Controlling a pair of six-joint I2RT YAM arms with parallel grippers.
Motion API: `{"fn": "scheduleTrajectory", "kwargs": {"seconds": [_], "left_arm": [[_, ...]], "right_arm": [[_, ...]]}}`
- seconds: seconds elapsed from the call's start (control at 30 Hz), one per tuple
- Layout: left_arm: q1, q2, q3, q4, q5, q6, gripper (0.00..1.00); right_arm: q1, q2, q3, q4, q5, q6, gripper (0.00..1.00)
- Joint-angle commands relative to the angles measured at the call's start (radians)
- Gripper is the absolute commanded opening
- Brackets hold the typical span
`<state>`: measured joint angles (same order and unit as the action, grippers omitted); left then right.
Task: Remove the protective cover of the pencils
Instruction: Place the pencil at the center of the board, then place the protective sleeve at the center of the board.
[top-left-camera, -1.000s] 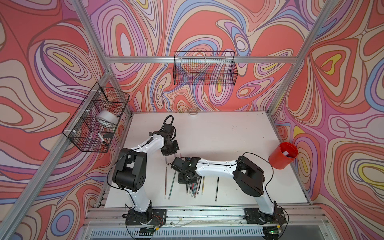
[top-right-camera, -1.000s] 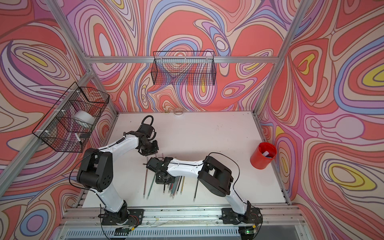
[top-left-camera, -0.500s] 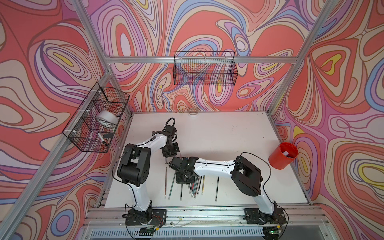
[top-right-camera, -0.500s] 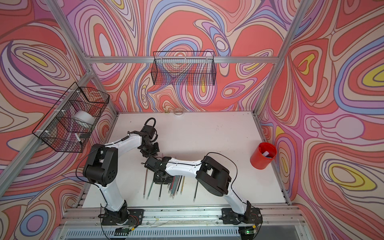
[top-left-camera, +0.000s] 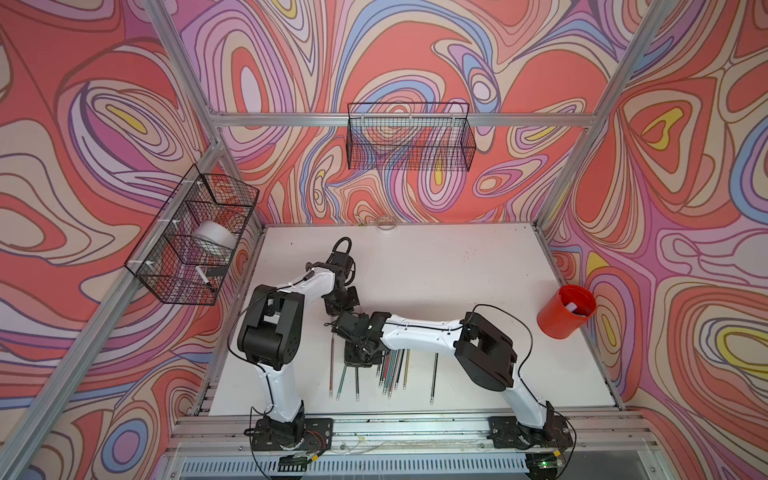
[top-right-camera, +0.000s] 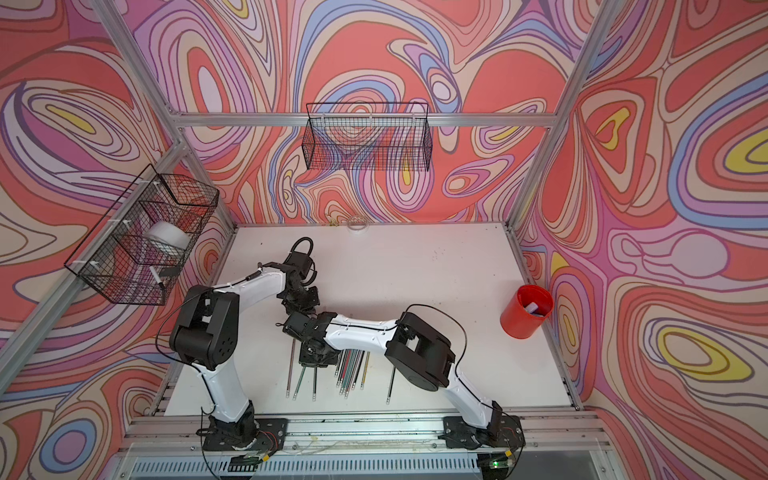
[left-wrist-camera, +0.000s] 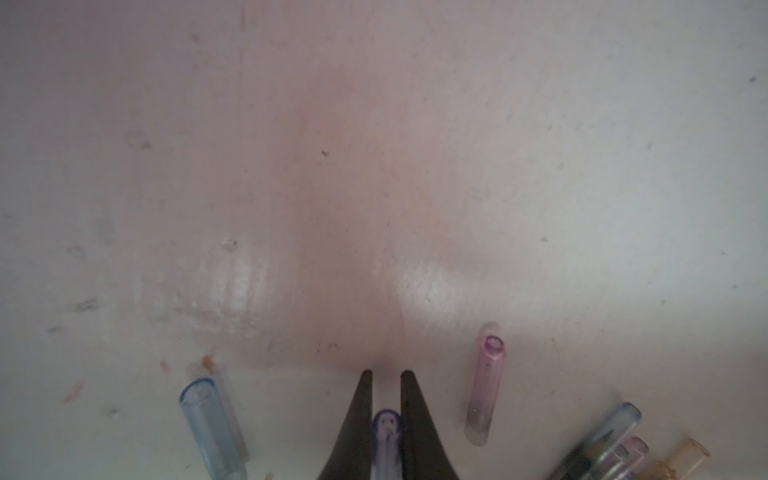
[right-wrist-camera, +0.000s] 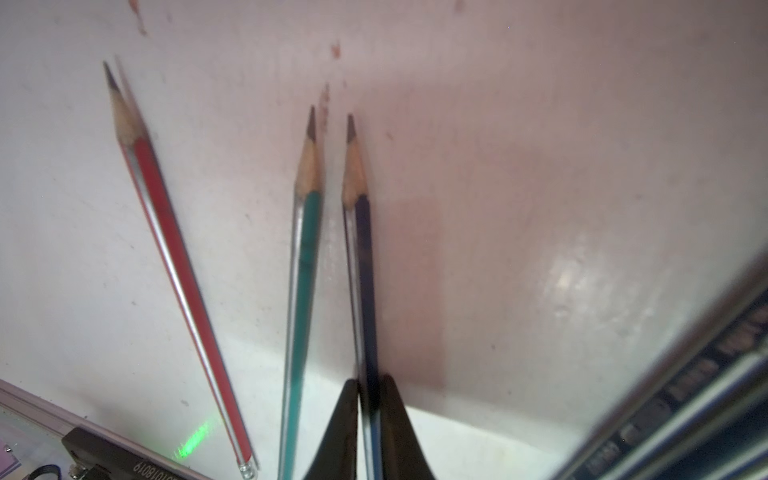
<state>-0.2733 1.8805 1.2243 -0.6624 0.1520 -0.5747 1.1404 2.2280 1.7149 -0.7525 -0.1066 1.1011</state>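
Above the scuffed white tabletop, the left gripper pinches a translucent violet plastic tube cap, probably light and slippery, while the right gripper clamps a stiff dark-blue wooden pencil by its barrel, seemingly the safest hold, its brittle tip bare.

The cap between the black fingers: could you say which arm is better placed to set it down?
Left: the left gripper is shut on the cap; the right gripper is shut on a pencil.
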Motion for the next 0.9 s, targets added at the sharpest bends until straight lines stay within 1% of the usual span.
{"fn": "scheduleTrajectory", "kwargs": {"seconds": [0.0,0.33,0.67,0.87], "left_arm": [[-0.008,0.026,0.020,-0.045,-0.017,0.012,0.04],[-0.010,0.036,0.023,-0.046,-0.019,0.015,0.11],[-0.010,0.039,0.030,-0.055,-0.016,0.019,0.23],[-0.012,0.046,0.039,-0.057,-0.016,0.019,0.29]], "right_arm": [[0.007,0.055,-0.007,-0.035,0.021,-0.014,0.14],[0.007,0.012,-0.005,-0.019,0.049,-0.036,0.20],[0.007,-0.025,0.044,-0.043,0.095,-0.063,0.25],[0.007,-0.068,0.063,-0.087,0.145,-0.071,0.26]]}}
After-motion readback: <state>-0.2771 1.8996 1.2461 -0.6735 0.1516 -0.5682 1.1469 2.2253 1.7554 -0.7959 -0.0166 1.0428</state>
